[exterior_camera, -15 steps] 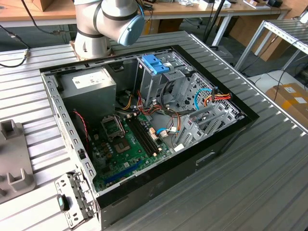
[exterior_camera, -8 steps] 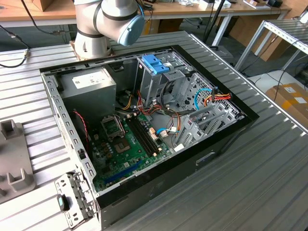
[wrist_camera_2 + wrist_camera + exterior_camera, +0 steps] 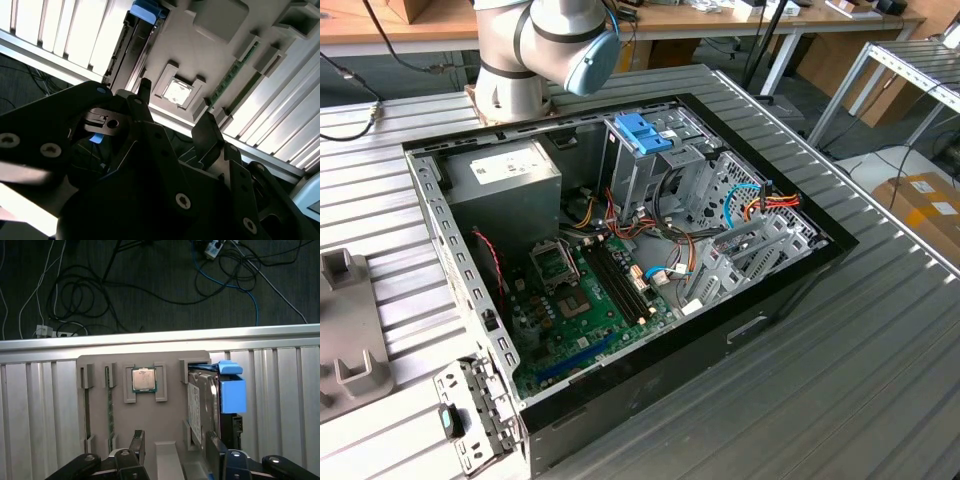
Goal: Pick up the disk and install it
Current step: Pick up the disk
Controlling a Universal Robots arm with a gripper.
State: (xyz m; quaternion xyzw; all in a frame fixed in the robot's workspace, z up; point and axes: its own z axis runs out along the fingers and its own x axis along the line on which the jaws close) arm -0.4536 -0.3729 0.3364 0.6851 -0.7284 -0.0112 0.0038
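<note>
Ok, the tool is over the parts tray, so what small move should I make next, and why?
Probably shift the tool sideways toward the disk before lowering. It is open and empty, centred nearer the chip, while the disk stands on edge in the tray's end slot, in line with one finger rather than between both.

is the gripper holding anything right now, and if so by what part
Nothing is held. The gripper is open with nothing between its fingers, and the disk stands on edge in the grey holder.
</note>
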